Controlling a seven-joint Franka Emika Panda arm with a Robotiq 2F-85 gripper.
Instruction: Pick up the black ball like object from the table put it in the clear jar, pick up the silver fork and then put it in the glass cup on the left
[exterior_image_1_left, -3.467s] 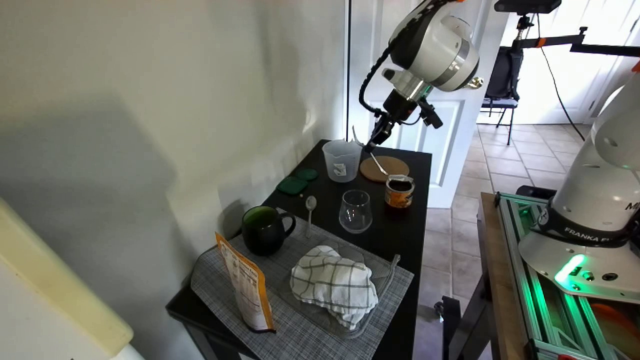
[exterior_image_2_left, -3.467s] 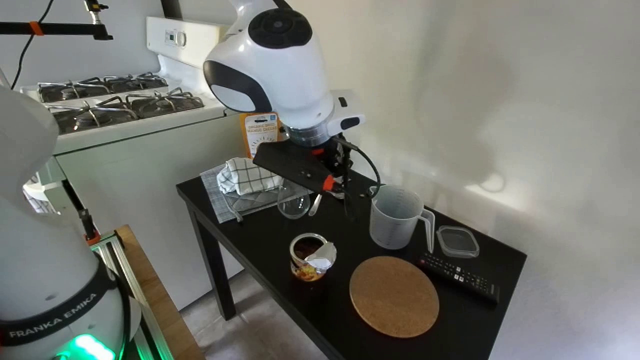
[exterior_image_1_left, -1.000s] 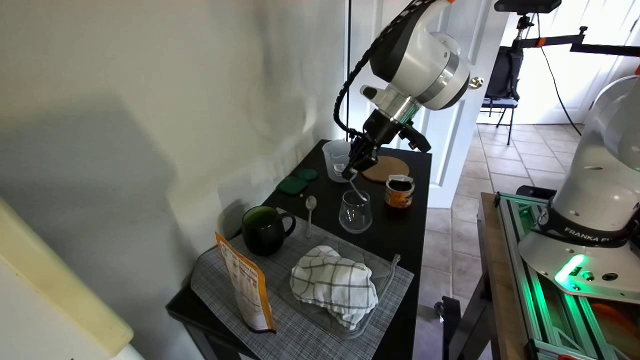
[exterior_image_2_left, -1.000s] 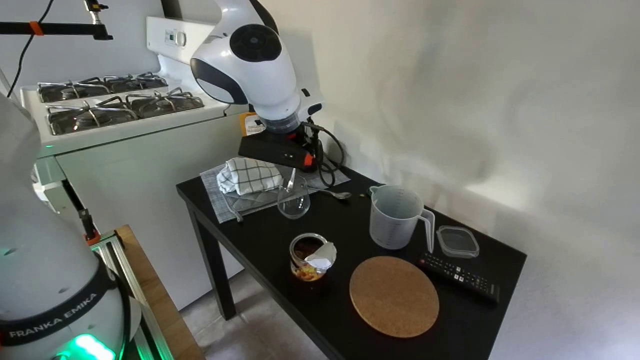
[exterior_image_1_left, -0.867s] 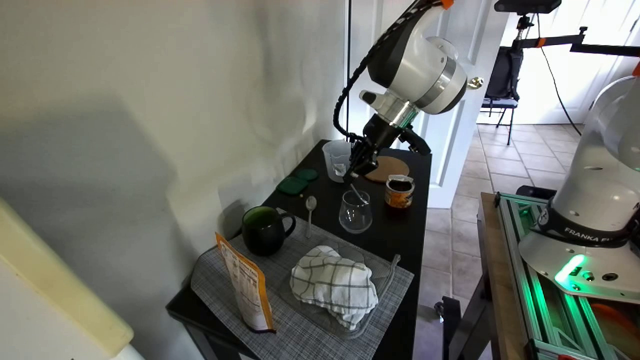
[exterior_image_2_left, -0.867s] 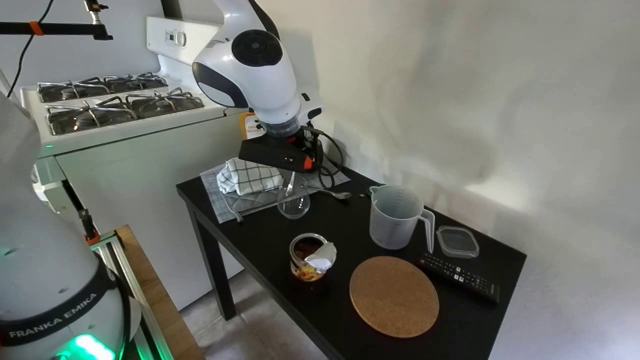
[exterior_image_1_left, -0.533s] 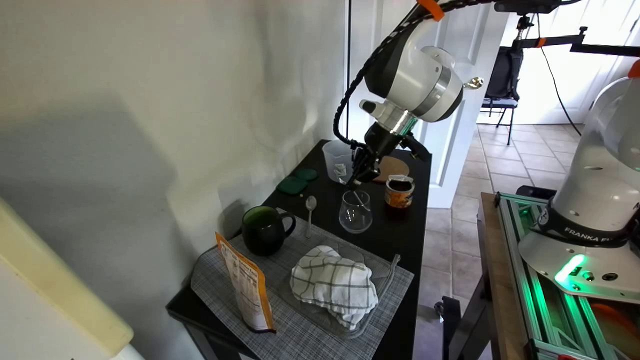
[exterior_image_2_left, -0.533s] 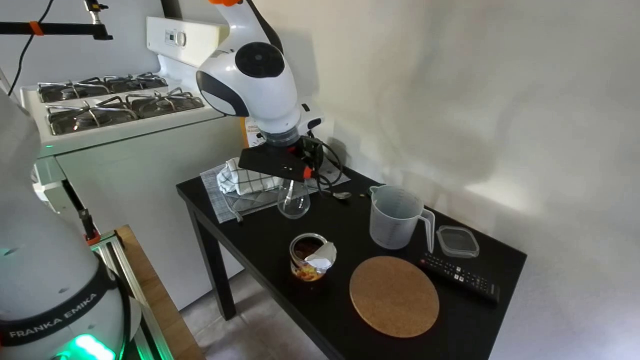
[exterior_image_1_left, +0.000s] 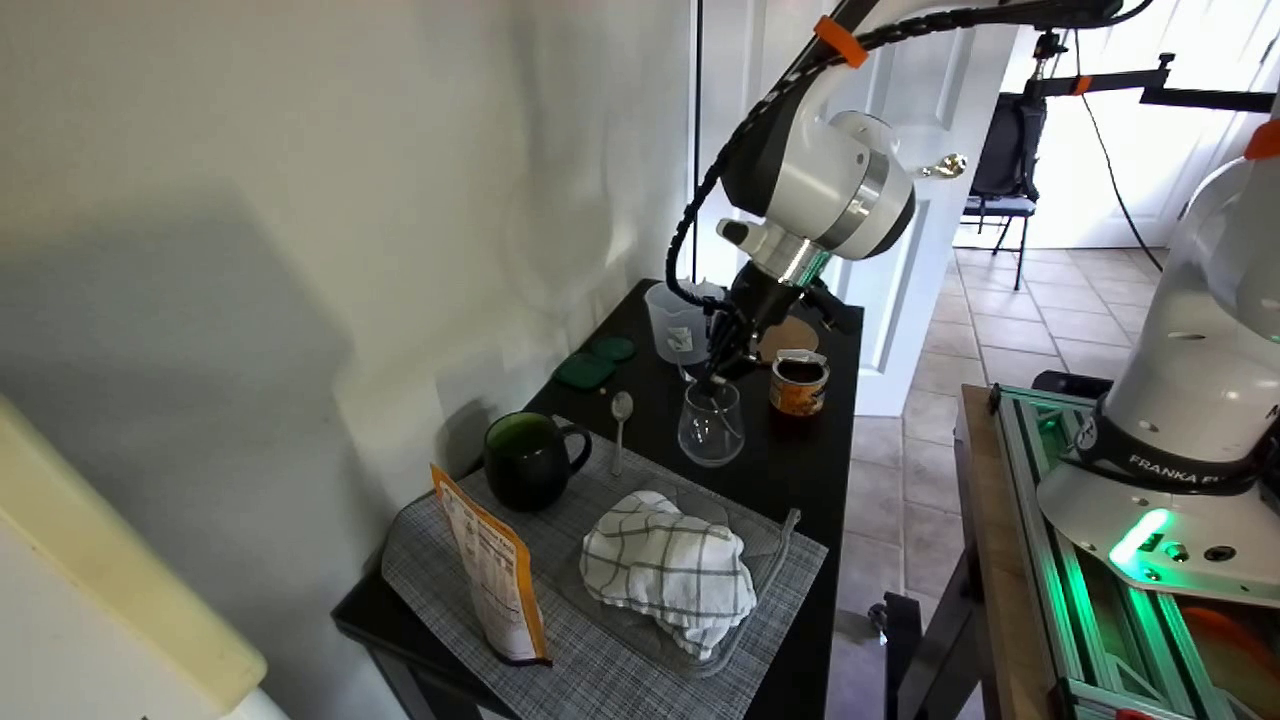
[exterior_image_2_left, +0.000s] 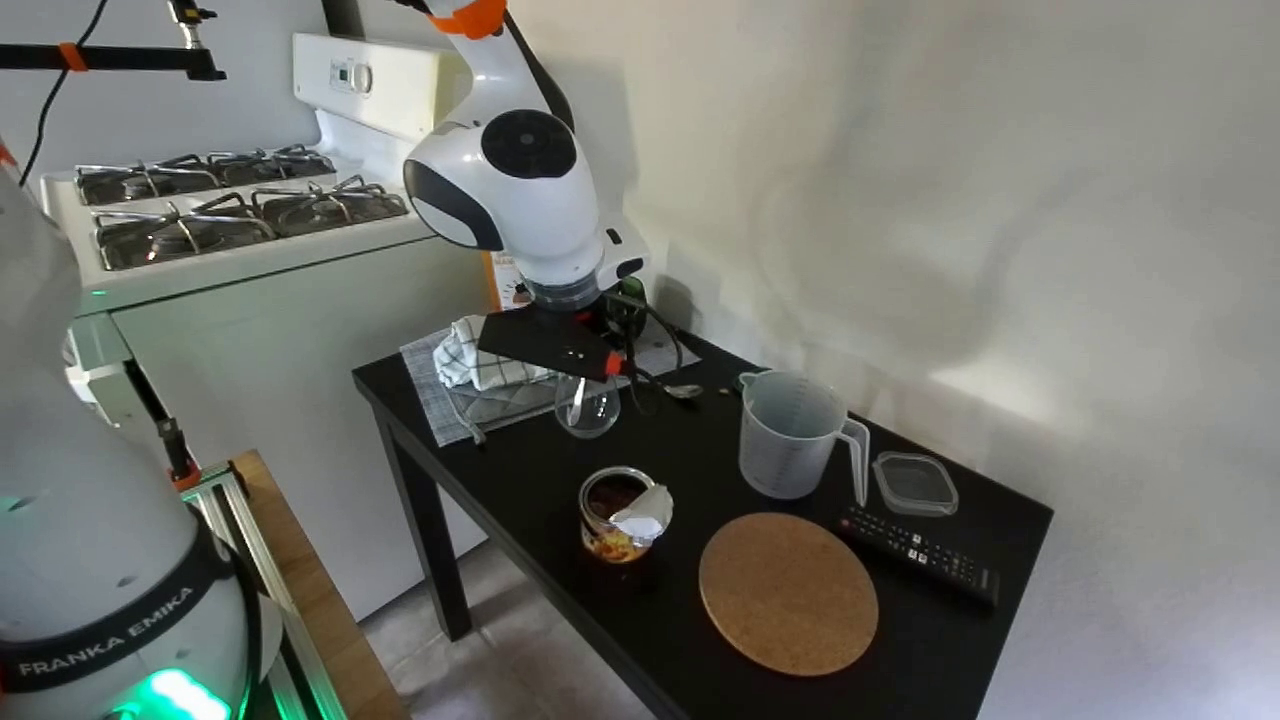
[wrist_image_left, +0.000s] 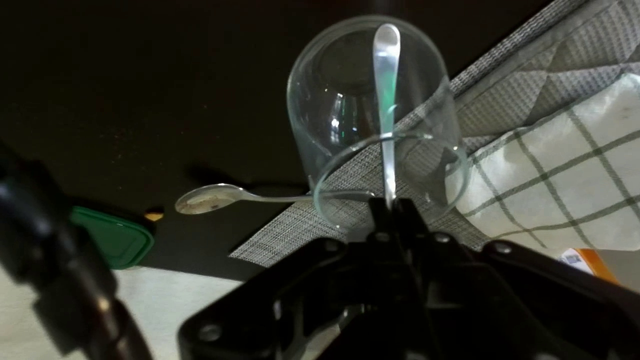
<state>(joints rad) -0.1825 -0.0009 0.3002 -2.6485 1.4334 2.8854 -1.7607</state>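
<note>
Behind a black desk (exterior_image_2_left: 690, 450) a pale wall (exterior_image_2_left: 1000, 200) is rising. Standing narrow, the pincer (wrist_image_left: 392, 205) is gripping the silver fork (wrist_image_left: 386, 85) close at the mouth of the clear glass (wrist_image_left: 345, 120), and the fork's handle end is reaching down inside, tilted. Around the glass in the wrist view, a spoon (wrist_image_left: 212, 198) is lying toward eight o'clock and a checked towel (wrist_image_left: 565, 175) is sitting bunched at four. In an exterior view, an opened can (exterior_image_2_left: 610, 540) is standing toward six o'clock from the glass, a remote (exterior_image_2_left: 918, 555) lying toward four.
</note>
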